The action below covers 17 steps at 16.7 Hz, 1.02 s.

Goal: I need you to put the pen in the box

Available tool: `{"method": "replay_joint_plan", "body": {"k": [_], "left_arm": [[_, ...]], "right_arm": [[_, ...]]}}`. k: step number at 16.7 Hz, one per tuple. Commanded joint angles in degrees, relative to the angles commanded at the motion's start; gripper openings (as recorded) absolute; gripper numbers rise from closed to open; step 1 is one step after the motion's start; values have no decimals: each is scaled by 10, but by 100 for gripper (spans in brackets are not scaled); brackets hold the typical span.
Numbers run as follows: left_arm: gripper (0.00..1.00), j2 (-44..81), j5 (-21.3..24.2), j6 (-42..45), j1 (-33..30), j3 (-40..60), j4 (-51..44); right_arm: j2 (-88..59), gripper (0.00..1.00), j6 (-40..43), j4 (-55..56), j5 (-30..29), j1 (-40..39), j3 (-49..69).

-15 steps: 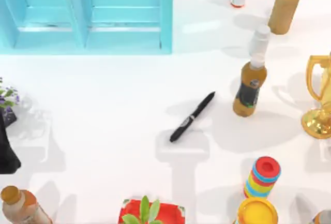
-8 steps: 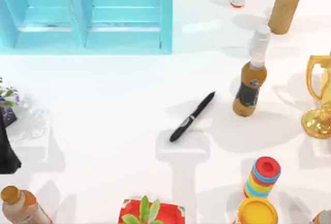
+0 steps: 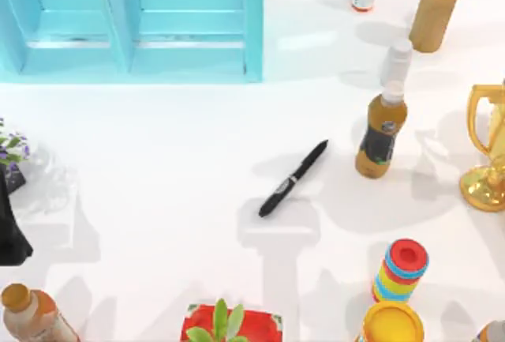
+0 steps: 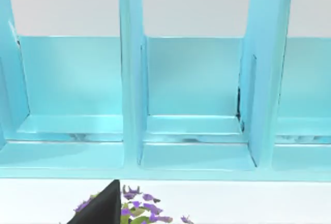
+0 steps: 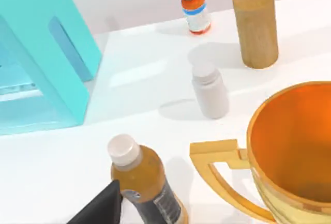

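The slim black pen (image 3: pixel 293 178) lies flat and slanted on the white table, a little right of centre, with nothing touching it. The large light-blue box (image 3: pixel 130 65) with inner dividers stands at the back left; its compartments (image 4: pixel 194 84) face the left wrist camera. My left arm (image 3: pixel 8 231) is a dark shape at the table's left edge, far from the pen. A black part of the left gripper (image 4: pixel 98 211) juts in beside purple flowers. A black part of my right gripper (image 5: pixel 101 208) hangs next to the brown bottle (image 5: pixel 147 182).
Right of the pen stand a brown bottle (image 3: pixel 380 140), a white bottle (image 3: pixel 396 62), a wooden cylinder (image 3: pixel 433 15) and a gold trophy (image 3: pixel 488 148). Stacked coloured rings (image 3: pixel 401 271) and a red planter (image 3: pixel 231 325) sit in front. Purple flowers (image 3: pixel 9 148) are at left.
The pen and the other objects have not moved. Shadows on the right side of the table have shifted slightly.
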<state>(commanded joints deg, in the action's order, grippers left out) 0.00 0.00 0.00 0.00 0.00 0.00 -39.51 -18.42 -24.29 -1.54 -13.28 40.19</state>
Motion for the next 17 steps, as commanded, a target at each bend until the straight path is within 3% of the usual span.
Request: {"method": "replay_joint_plan", "body": {"k": [12,17], "left_arm": [[100,0,0,0,0,0,0],[100,0,0,0,0,0,0]], "right_arm": [[-703,100,-360,-421,-5,-167,701],[-949,100,-483,-575,1,-205,931]]}}
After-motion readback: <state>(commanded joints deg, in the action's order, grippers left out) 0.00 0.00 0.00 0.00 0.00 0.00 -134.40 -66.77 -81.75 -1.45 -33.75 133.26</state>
